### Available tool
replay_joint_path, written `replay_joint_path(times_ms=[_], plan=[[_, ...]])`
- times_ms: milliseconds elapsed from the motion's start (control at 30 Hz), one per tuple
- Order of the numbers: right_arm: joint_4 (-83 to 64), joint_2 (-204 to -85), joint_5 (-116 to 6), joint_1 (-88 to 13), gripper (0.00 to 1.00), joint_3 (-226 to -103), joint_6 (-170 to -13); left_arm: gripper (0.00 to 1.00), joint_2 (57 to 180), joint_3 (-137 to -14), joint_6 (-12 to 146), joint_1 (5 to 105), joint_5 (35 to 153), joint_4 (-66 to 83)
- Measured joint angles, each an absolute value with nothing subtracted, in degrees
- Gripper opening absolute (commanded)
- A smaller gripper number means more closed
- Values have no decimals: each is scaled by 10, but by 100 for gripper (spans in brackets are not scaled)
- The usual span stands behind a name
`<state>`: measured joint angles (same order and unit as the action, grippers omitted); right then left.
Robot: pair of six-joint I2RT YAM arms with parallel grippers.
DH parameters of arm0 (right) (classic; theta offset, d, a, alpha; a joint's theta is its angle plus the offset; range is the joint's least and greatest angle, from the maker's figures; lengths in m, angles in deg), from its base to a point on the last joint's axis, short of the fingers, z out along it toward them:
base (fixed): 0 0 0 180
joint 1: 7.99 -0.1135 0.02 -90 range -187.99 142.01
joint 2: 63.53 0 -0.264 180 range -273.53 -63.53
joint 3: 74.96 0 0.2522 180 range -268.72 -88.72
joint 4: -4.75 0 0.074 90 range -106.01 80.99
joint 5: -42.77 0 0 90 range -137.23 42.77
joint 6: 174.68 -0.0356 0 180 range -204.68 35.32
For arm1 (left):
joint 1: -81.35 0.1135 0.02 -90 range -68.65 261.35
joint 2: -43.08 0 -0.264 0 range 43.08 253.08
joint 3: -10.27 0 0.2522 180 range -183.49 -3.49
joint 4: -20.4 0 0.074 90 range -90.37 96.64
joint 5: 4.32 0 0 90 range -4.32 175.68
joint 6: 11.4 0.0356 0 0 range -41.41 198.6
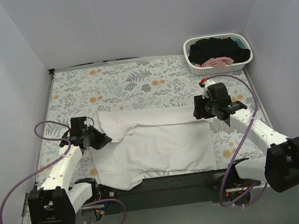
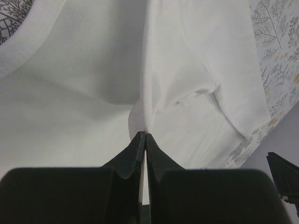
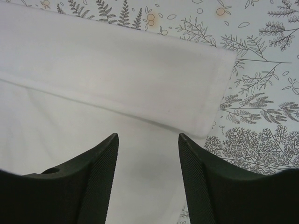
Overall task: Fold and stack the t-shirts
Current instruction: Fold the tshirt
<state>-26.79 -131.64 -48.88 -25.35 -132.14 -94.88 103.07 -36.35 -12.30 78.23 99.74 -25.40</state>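
My left pincer is clamped tight on a pinch of the white t-shirt. The cloth rises in a ridge straight ahead of its tips and spreads out to both sides of them. My right pincer stands with its fingers apart and nothing between them. The shirt lies under it, and a folded band of the cloth runs across just ahead of the tips. The band's corner sits ahead and to the right, where the floral tablecloth shows. Whether these fingers touch the cloth I cannot tell. Well beyond the right pincer, at the far corner of the table, the white basket holds a black t-shirt and a pink t-shirt.
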Motion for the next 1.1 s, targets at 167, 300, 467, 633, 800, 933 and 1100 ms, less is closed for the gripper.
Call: replay_joint_path(times_ms=[167,300,467,633,800,933,1100], plan=[[-249,-1336,-487,-251,54,-1314,-956,0,1007,-348,-128,782,1011,-260],[-230,-1354,-490,-237,48,-1309,-966,0,1005,-348,-128,782,1011,-259],[-189,-1378,-503,-207,47,-1290,-979,0,1007,-352,-126,782,994,-264],[-164,-1424,-518,-188,47,-1256,-989,0,1023,-369,-124,782,983,-263],[-155,-1436,-531,-185,52,-1254,-986,0,1051,-395,-123,782,983,-255],[-184,-1436,-536,-191,54,-1272,-969,0,1090,-430,-118,782,981,-243],[-205,-1424,-553,-229,54,-1324,-966,0,1160,-477,-104,783,978,-219]])
